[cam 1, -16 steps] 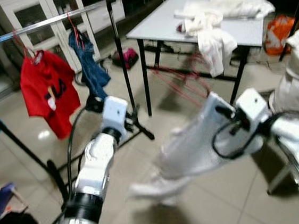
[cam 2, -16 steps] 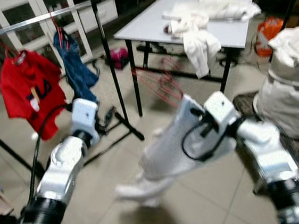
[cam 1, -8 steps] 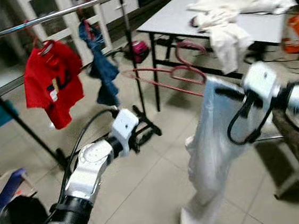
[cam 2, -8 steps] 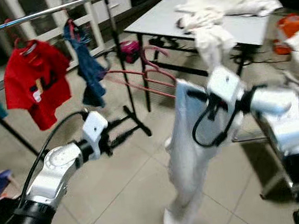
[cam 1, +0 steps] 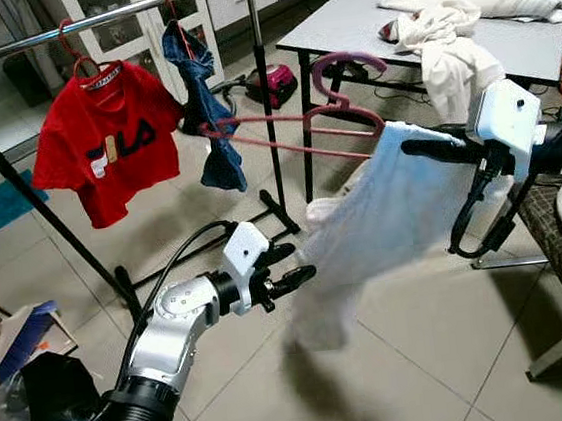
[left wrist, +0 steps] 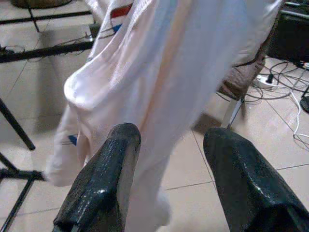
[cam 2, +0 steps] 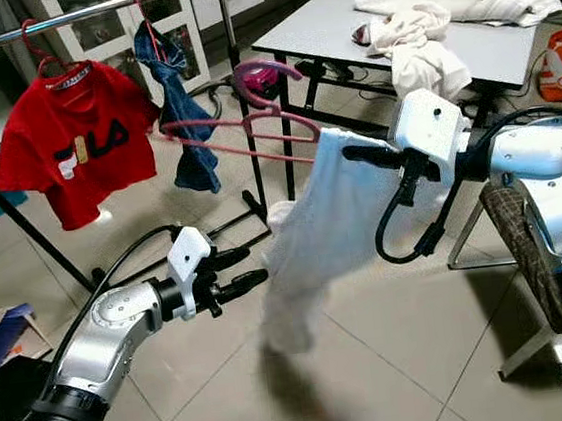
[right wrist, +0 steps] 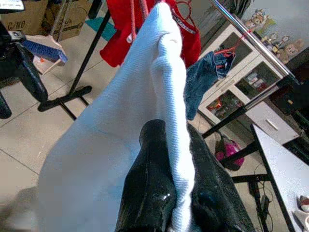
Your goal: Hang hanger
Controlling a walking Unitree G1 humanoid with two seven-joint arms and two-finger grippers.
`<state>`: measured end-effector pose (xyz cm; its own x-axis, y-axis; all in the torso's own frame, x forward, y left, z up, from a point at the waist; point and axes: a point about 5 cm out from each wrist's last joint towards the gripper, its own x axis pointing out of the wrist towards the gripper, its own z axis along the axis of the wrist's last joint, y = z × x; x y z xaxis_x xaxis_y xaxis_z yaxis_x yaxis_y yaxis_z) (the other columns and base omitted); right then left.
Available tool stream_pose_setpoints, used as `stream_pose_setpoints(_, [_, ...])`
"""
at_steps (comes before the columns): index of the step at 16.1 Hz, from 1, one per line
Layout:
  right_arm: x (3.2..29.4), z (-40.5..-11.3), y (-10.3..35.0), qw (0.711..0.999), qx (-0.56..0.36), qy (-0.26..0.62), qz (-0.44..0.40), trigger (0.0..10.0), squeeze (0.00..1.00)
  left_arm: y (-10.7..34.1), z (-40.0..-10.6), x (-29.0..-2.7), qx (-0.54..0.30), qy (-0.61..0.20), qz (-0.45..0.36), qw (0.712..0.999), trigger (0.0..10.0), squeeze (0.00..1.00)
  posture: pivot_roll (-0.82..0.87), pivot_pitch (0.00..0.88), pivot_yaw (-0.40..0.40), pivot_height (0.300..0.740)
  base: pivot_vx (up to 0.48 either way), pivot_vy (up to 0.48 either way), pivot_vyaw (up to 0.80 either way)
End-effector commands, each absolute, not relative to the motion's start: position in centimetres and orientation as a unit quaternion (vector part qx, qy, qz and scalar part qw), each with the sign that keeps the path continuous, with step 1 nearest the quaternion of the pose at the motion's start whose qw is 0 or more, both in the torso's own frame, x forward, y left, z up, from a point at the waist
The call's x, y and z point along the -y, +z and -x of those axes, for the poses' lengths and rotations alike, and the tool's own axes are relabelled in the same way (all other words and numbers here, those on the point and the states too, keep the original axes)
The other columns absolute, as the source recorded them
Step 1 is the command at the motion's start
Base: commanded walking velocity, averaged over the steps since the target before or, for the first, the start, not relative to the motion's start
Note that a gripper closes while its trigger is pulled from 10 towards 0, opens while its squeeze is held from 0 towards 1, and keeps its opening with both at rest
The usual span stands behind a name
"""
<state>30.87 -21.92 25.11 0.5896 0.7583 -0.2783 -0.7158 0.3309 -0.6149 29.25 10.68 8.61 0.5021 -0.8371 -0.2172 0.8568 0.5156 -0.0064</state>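
Carrying the garment toward the rail

Head view: our right gripper (cam 1: 425, 147) clamps the white garment (cam 1: 374, 231) on its pink hanger (cam 1: 298, 128) — rail (cam 1: 90, 21) at ten o'clock. Left wrist: our left gripper (left wrist: 166, 159) gapes, ready to steady the cloth.

white garment's (cam 1: 383, 220) hem blurred, hanger's (cam 1: 303, 128) right end covered
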Motion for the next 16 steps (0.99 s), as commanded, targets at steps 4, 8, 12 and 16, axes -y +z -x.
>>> stream_pose_setpoints(4, [21.3,-30.4,27.0,0.778,0.056,0.479,0.403,0.0,0.00,9.7,-29.4,-10.8,-0.070,-0.517,-0.084,0.849,10.0,0.00,-0.13,0.000,0.084,0.740,0.000,0.000,0.00])
stream_pose_setpoints(8, [20.7,-30.7,27.8,0.771,0.070,0.483,0.409,0.0,0.00,9.4,-29.3,-10.4,-0.067,-0.533,-0.116,0.836,10.0,0.00,-0.13,0.000,0.077,0.740,0.000,0.000,0.00])
stream_pose_setpoints(12, [20.3,-30.2,29.3,0.759,0.088,0.491,0.419,0.0,0.00,9.1,-28.1,-9.6,-0.055,-0.569,-0.153,0.806,10.0,0.00,-0.14,0.000,0.066,0.740,0.000,0.000,0.00])
stream_pose_setpoints(16, [20.4,-29.7,30.5,0.750,0.094,0.495,0.428,0.0,0.00,8.9,-27.2,-10.0,-0.054,-0.599,-0.220,0.768,10.0,1.00,-0.14,0.000,0.064,0.740,0.000,0.000,0.00])
